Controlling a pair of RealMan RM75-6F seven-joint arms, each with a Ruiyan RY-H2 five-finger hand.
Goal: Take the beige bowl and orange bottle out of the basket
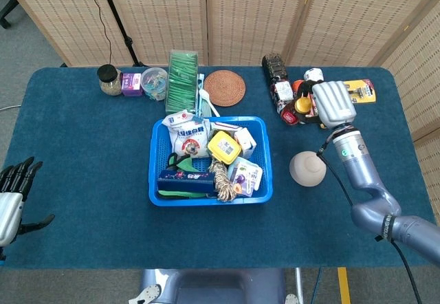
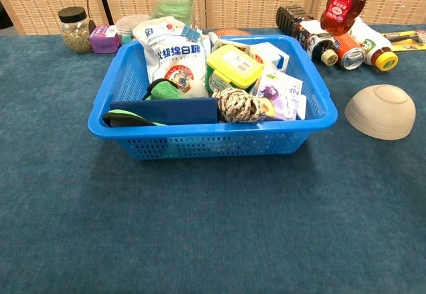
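Observation:
The orange bottle with a yellow cap and red label hangs in the air in the grip of my right hand, right of the blue basket and above the row of bottles at the back right. In the chest view only the bottle shows, tilted, near the top edge. The beige bowl lies upside down on the blue table, just right of the basket; the chest view shows this bowl too. My left hand hovers at the table's near left edge, fingers apart, holding nothing.
The basket holds a white bag, a yellow-lidded tub, a twine ball and small boxes. Bottles and a can lie at the back right beside a razor pack. A woven mat, green box and jar stand behind.

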